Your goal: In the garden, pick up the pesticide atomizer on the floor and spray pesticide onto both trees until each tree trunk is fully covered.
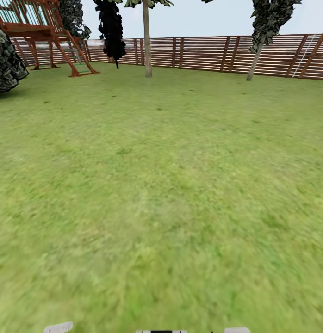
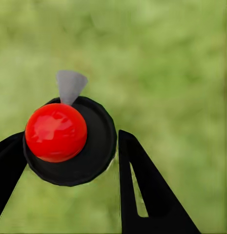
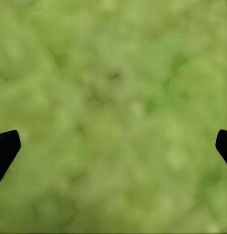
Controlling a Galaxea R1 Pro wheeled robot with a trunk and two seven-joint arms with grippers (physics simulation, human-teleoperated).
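Head view looks out over the garden [image 1: 161,185], a wide green lawn closed at the back by a brown slatted fence [image 1: 203,53]. 2 trees stand near that fence: 1 with a straight, pale grey-brown trunk [image 1: 146,41] close to the middle, and 1 with a thinner, leaning trunk [image 1: 255,62] further to the right, its dark foliage hanging above. A narrow black-leaved tree [image 1: 110,27] stands left of the straight trunk, a red-brown wooden play frame [image 1: 46,32] with a ladder fills the far left corner, and a dark round bush [image 1: 6,60] sits at the left edge. In the left wrist view the left hand [image 2: 64,161] is clenched on the pesticide atomizer [image 2: 69,141], seen from above as a glossy red round cap on a black disc with a small grey nozzle; 1 black finger [image 2: 142,185] presses against the disc's rim, the other touches its opposite side, and blurred grass lies below. In the right wrist view the right hand [image 3: 113,146] is released, its 2 dark fingertips [image 3: 6,146] far apart at the picture's edges above grass. No label, brand or writing can be read anywhere.
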